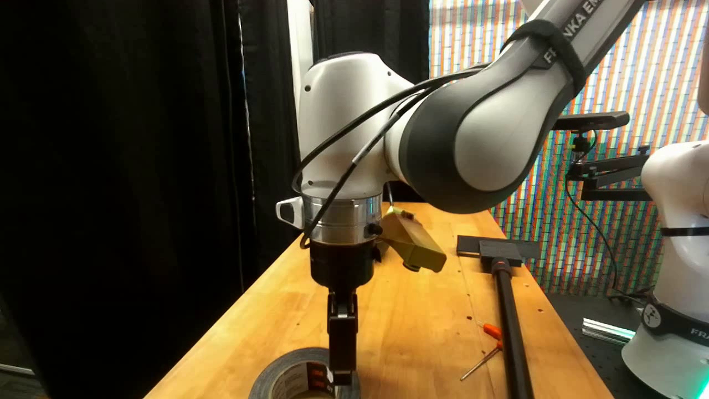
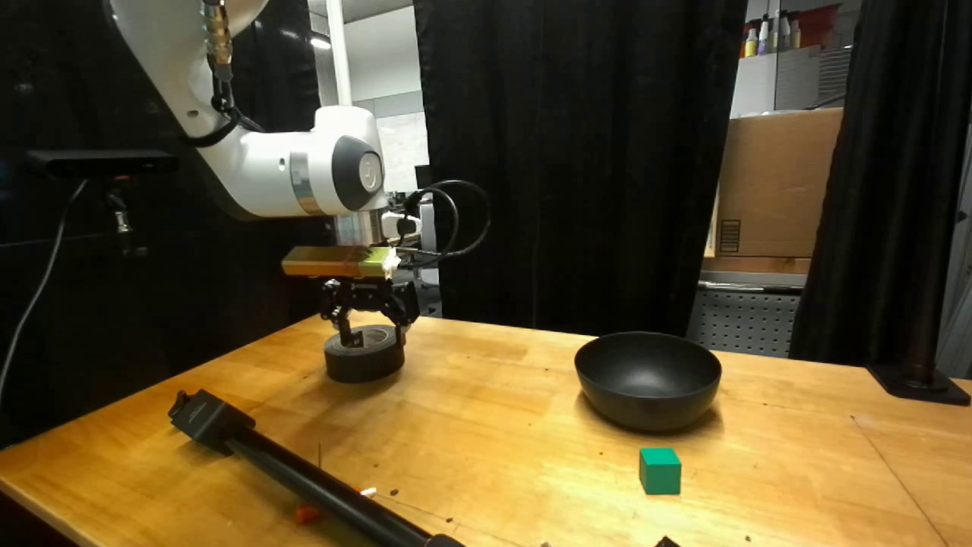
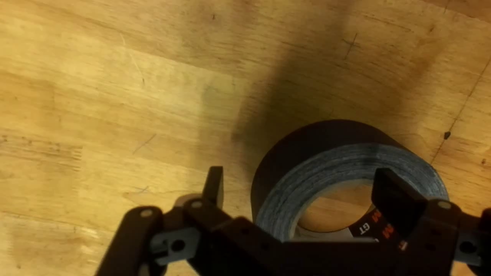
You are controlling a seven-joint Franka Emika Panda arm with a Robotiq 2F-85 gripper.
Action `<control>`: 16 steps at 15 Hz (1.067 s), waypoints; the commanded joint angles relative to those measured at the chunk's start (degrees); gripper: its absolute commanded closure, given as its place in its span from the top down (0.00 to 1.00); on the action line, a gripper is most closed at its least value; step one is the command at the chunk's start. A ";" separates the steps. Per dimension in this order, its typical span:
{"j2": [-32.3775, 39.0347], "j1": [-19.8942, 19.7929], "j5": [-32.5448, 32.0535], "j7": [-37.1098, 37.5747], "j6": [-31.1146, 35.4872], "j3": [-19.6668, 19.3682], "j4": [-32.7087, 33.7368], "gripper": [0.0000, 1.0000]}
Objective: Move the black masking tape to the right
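Observation:
The black masking tape, a thick black-grey ring, lies flat on the wooden table. It also shows at the bottom of an exterior view and in the wrist view. My gripper points down at it with its fingers spread. In the wrist view the gripper has its left finger outside the roll, with a gap to the wall. Its right finger is over or in the hollow centre, near the far inner wall. The lower part of the roll is hidden by the gripper there. I cannot tell how deep the fingers reach.
A black bowl and a green cube stand on the table. A black pole with a flat base lies along the table, also in an exterior view. An orange-handled screwdriver lies beside it. Another robot arm stands beyond.

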 commanded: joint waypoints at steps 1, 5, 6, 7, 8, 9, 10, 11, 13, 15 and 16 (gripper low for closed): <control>2.68 0.85 -1.97 -0.11 -0.76 0.35 3.56 1.00; 5.89 1.85 -3.71 0.16 -1.18 0.23 6.55 1.00; 6.41 2.01 -3.71 0.10 -1.40 0.25 7.22 1.00; 7.15 2.15 -4.10 0.15 -1.33 0.06 7.82 1.00; 7.67 2.25 -4.45 0.15 -1.27 -0.08 8.29 1.00; 7.82 2.30 -4.44 0.03 -1.33 -0.03 8.49 1.00; 7.88 2.35 -4.27 -0.04 -1.49 0.04 8.70 1.00; 8.14 2.38 -4.26 -0.01 -1.54 -0.01 9.01 1.00; 9.20 2.25 -4.47 -0.16 -1.28 -0.33 9.62 1.00; 9.72 2.22 -4.13 -0.40 -1.51 -0.28 10.04 1.00; 10.17 2.10 -4.05 -0.55 -1.47 -0.38 10.28 1.00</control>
